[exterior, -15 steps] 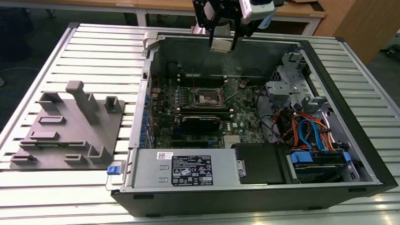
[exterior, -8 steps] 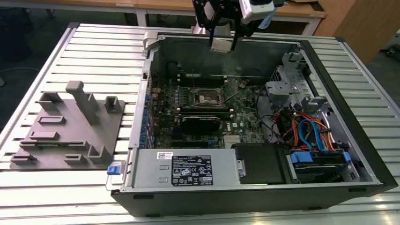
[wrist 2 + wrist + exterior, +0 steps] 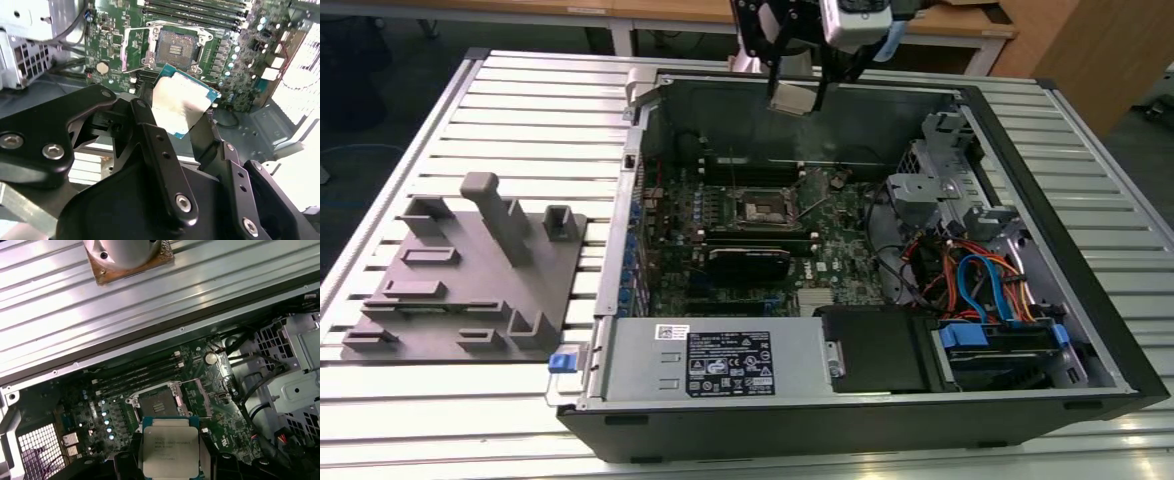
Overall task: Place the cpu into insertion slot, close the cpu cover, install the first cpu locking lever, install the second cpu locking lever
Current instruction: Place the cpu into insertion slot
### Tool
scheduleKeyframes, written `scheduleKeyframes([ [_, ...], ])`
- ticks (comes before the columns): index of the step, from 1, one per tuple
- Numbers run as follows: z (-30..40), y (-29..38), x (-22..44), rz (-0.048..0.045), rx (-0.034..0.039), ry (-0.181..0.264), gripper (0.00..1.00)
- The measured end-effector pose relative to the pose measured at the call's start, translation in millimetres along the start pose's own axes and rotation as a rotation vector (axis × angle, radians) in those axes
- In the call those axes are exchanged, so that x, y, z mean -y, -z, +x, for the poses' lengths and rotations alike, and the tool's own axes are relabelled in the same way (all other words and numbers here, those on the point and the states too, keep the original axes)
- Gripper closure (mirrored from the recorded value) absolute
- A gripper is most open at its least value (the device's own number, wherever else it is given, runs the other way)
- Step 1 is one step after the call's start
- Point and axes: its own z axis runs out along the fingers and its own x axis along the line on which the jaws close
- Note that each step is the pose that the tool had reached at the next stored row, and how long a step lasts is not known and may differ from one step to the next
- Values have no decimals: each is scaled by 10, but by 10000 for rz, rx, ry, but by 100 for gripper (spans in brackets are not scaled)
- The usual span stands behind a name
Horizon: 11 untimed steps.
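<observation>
My gripper [image 3: 797, 92] hangs high over the back of the open computer case [image 3: 1067, 300], shut on the cpu [image 3: 790, 101]. In both wrist views the cpu [image 3: 182, 100] [image 3: 170, 450] is a flat silver-topped square with a green edge, clamped between the black fingers [image 3: 150, 132]. The insertion slot [image 3: 763, 208] [image 3: 175, 47] [image 3: 152, 402] lies on the green motherboard well below the chip, its dark recessed centre bare. The cpu cover [image 3: 192, 396] looks swung open beside the socket. The chip is well above the slot and apart from it.
Memory sticks [image 3: 135, 375] run along one side of the socket. A grey power supply box [image 3: 707, 360], a drive cage [image 3: 927, 195] and orange and blue cables [image 3: 981, 275] fill the case. A grey fixture [image 3: 467, 270] stands on the slatted table at the exterior view's left.
</observation>
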Motion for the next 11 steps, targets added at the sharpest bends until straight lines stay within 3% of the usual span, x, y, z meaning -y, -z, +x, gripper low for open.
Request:
scheduleKeyframes([
  [4,0,-2,0,-4,20,-238,46],
  [11,0,-2,0,-5,22,-249,46],
])
